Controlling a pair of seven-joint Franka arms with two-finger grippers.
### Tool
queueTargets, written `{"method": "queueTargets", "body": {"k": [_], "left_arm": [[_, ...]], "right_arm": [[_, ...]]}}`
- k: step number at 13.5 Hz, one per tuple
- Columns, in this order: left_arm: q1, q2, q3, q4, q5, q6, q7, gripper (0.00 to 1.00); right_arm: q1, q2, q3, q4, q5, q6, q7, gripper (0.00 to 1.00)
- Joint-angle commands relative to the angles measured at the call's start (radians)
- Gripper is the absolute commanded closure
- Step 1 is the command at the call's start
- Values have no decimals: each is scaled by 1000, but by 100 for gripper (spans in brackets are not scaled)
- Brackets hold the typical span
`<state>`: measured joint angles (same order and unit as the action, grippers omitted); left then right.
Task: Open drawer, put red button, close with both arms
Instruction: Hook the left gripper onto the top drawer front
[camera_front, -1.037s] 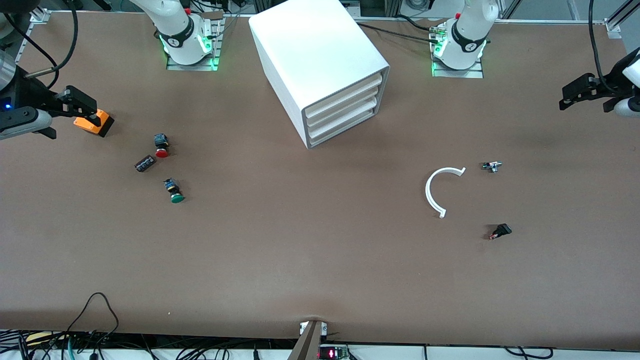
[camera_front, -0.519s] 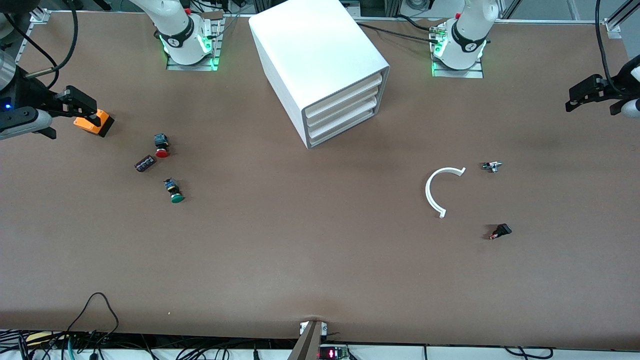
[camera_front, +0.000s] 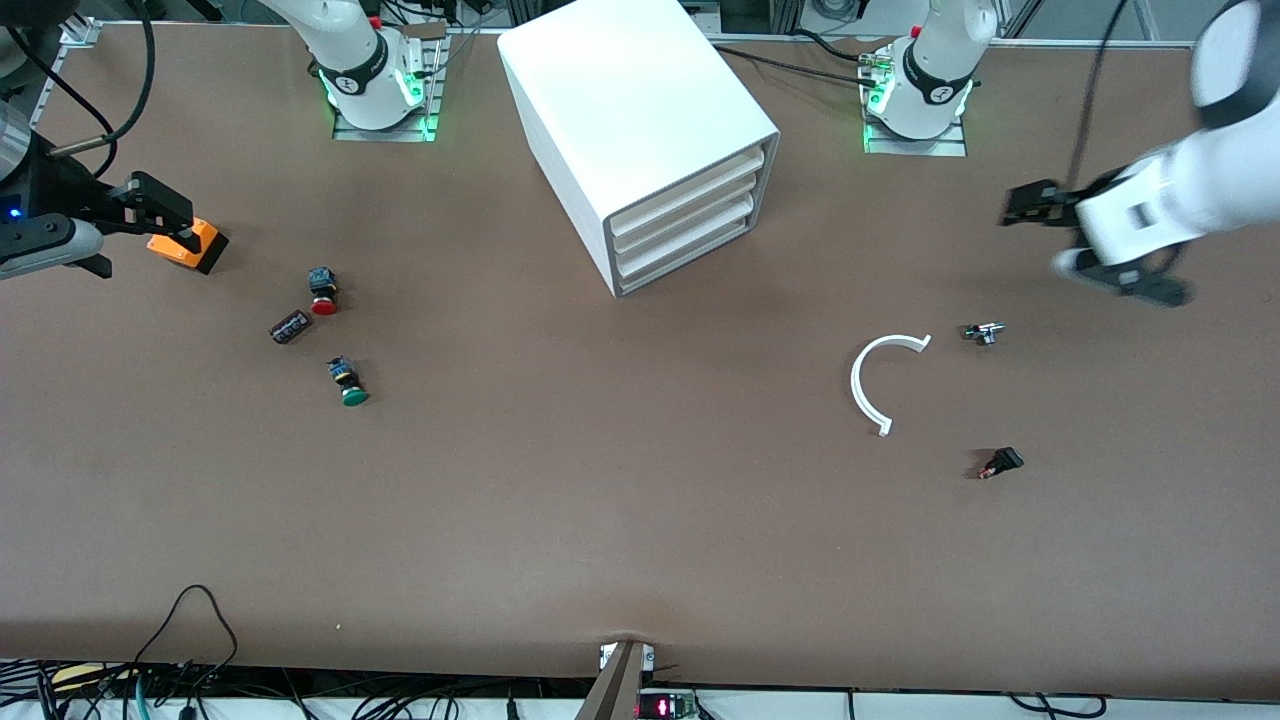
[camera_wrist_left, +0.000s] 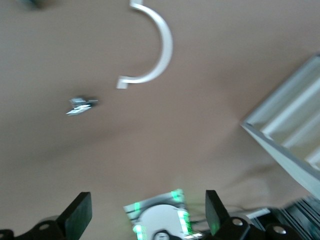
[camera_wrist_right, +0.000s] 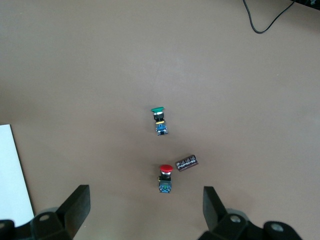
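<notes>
Left wrist view shows my left gripper (camera_wrist_left: 145, 217) with its two fingers (camera_wrist_left: 77, 215) spread wide and nothing between them; it hangs over bare table at the left arm's end, with the white curved strip (camera_wrist_left: 159, 45) and a small metal part (camera_wrist_left: 80, 105) lying on the brown surface below it, and a corner of the white cabinet (camera_wrist_left: 290, 140) at the edge of the picture. From the front camera that gripper (camera_front: 1040, 205) sits in the air above the table, over the stretch between the cabinet (camera_front: 640, 130) and the table's end, with the metal part (camera_front: 984, 332) and the curved strip (camera_front: 880, 380) nearby, and a small black piece (camera_front: 1003, 462) nearer to the camera than both. My right gripper (camera_wrist_right: 145, 215) is likewise wide open and empty, waiting over the right arm's end of the table; its black finger (camera_front: 185, 243) shows in the front view. Under it lies the red button (camera_wrist_right: 165, 177) on its side on the table, the small black block (camera_wrist_right: 187, 162) just beside it, and the green button (camera_wrist_right: 159, 120) a little apart. The drawer (camera_front: 685, 218), the middle one of three, is pushed in flush with its neighbours, well apart from the red button (camera_front: 322, 292).
</notes>
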<state>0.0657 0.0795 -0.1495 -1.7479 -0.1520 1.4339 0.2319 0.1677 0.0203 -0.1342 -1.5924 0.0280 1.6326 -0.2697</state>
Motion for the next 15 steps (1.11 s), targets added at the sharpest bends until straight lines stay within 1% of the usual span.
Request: {"method": "queueTargets", "body": {"k": [1, 4, 5, 7, 8, 10, 12, 13, 15], "left_arm": [[3, 124, -21, 31, -127, -27, 101, 0], [2, 262, -39, 33, -314, -26, 226, 0], [0, 307, -56, 34, -375, -26, 253, 0], [-13, 370, -114, 33, -447, 0, 256, 1], [-26, 394, -129, 27, -480, 34, 257, 1], [-58, 466, -143, 31, -568, 56, 270, 1], [-98, 514, -142, 24, -668, 75, 331, 4], [-107, 534, -142, 22, -698, 91, 346, 5], [-119, 571, -143, 22, -731, 132, 414, 15]], "right_arm": [[4, 7, -5, 19, 3, -13, 15, 0], [4, 7, -5, 19, 4, -11, 15, 0], [4, 7, -5, 19, 4, -11, 15, 0], [4, 7, -5, 19, 4, -11, 18, 0], [4, 7, -5, 19, 3, -10, 21, 0], [6, 7, -5, 19, 4, -8, 23, 0], [6, 7, -5, 19, 3, -8, 24, 0], [6, 7, -5, 19, 3, -8, 24, 0], [6, 7, -5, 19, 3, -7, 24, 0]]}}
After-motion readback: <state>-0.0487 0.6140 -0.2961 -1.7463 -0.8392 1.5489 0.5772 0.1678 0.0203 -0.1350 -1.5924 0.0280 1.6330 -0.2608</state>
